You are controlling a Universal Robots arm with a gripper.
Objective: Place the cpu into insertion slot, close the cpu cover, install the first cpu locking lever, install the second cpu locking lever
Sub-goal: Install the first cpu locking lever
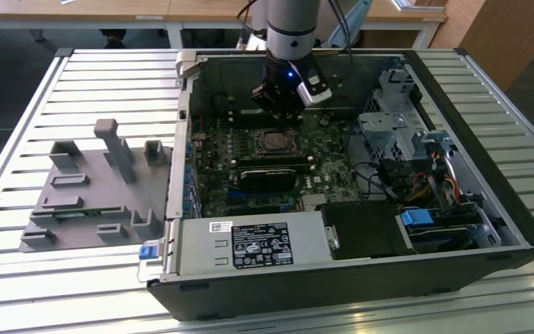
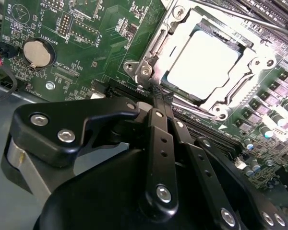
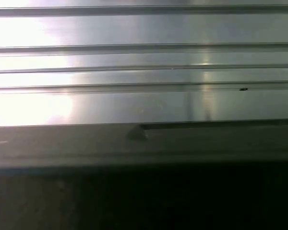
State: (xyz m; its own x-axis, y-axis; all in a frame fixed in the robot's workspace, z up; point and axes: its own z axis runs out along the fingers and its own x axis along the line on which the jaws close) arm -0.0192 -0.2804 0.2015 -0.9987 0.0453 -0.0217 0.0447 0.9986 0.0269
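exterior: even daylight | cpu (image 2: pixel 204 64): strong glare | first wrist: blurred, dark lower half

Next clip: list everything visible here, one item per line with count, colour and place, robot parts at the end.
cpu: one, silvery-beige, seated in the insertion slot.
insertion slot: one, black with a metal rim, mid circuit board.
cpu cover: one, silvery frame, down around the chip.
circuit board: one, green, floor of the case.
coin battery: one, silver, on the board away from the socket.
computer case: one, black, open on the slatted table.
power supply: one, grey, at the case's near edge in the exterior view.
slatted table: one, silver, under everything.
fixture tray: one, grey, on the exterior view's left of the case.
arm: one, grey, above the board.
claw: one, black, fingertips together beside the socket corner, holding nothing.
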